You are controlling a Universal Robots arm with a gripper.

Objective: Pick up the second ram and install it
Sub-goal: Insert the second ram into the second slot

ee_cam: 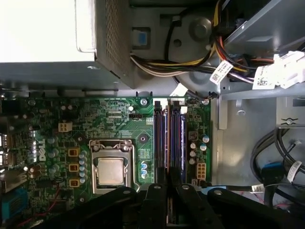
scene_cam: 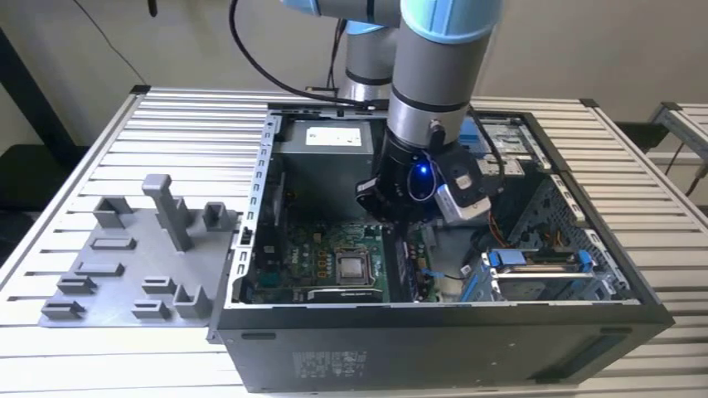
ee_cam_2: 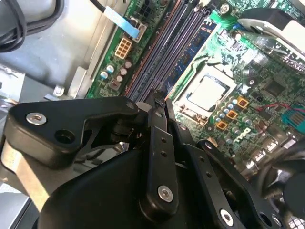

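While exterior shows holder tray [scene_cam: 133,265], tool [ee_cam: 162,188] over slots [ee_cam: 167,138]

Even daylight on the table [scene_cam: 166,124]; case interior [scene_cam: 332,249] shadowed. First wrist view: power supply [ee_cam: 43,28] blown out white. Near linkage sharp in second wrist view.

Pale wall behind; a slatted metal table [scene_cam: 166,124] – brightly lit – fills the foreground.
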